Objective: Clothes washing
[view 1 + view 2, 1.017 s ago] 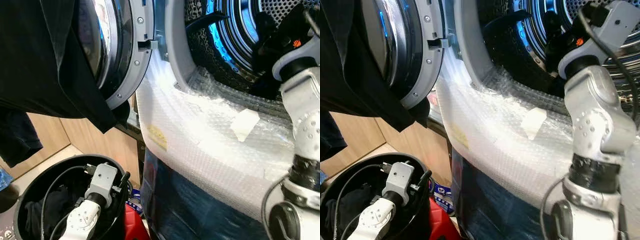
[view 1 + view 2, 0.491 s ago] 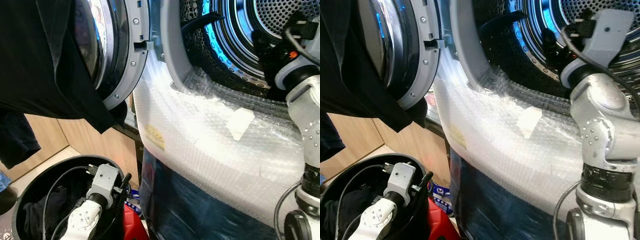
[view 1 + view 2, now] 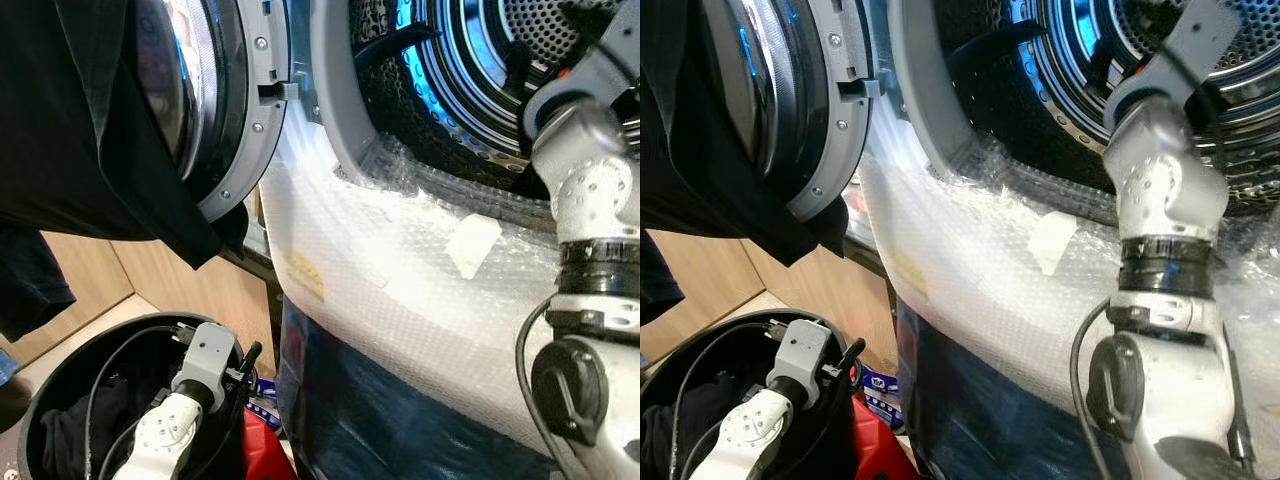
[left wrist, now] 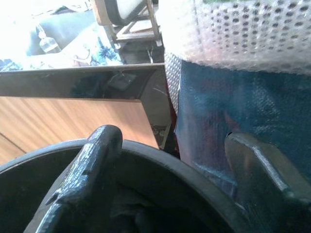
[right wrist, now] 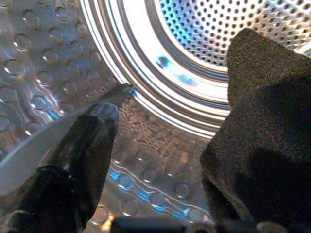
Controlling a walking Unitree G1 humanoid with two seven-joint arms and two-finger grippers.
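Two arms work at an open front-loading washing machine (image 3: 420, 290) whose front is wrapped in bubble wrap. The right gripper (image 5: 160, 141) reaches into the drum (image 5: 204, 29); its fingers stand apart, and a dark knitted garment (image 5: 262, 145) drapes over one finger rather than being pinched. The left gripper (image 4: 170, 174) hovers inside the rim of the black laundry bin (image 3: 60, 370), fingers spread and empty, with dark clothes (image 3: 70, 440) below. A black garment (image 3: 90, 130) hangs over the open door (image 3: 235, 110). To load well, the garment probably needs shaking free deep in the drum, clear of the door seal.
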